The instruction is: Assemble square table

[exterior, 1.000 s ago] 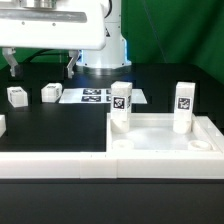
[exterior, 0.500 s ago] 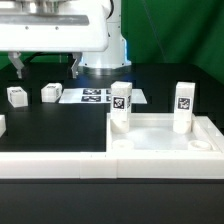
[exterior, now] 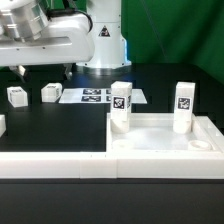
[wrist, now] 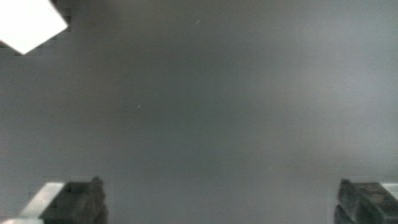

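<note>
White plastic square tabletop (exterior: 160,132) with a raised rim sits on the matte black desk (exterior: 60,125) at the exterior view's right. 2 blocky tagged legs (exterior: 120,103) stand upright in its far corners. Jaws hang wide apart, empty, above the desk.

No text seems readable; only patterned tags (exterior: 121,99) on the legs (exterior: 183,110) and marker board (exterior: 98,96).
</note>
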Robot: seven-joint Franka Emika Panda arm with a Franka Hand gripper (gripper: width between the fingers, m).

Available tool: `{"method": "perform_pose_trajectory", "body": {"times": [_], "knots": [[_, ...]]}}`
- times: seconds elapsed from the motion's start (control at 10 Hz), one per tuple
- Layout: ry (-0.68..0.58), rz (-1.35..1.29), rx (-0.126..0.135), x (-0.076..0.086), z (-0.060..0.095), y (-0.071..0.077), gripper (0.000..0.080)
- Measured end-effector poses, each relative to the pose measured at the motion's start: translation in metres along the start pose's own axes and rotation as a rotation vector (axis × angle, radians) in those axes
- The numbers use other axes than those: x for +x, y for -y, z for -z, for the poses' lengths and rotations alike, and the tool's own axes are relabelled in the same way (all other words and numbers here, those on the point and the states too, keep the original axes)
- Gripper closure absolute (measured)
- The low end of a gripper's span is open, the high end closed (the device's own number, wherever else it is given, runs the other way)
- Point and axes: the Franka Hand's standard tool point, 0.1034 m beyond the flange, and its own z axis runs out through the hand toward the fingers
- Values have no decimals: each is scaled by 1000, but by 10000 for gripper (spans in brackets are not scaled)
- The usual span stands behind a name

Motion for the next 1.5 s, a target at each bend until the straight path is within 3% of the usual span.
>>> {"method": "perform_pose_trajectory", "body": {"times": [0.2,0.5,1.0,1.3,1.5], "knots": [[141,-5,19,-6,-8,0,150],[372,-89,17,-48,-44,-18,150],[374,-88,18,-49,-47,-19,150],[359,-115,26,-73,-89,-39,150],[350,-109,22,-68,-82,-37,150]]}}
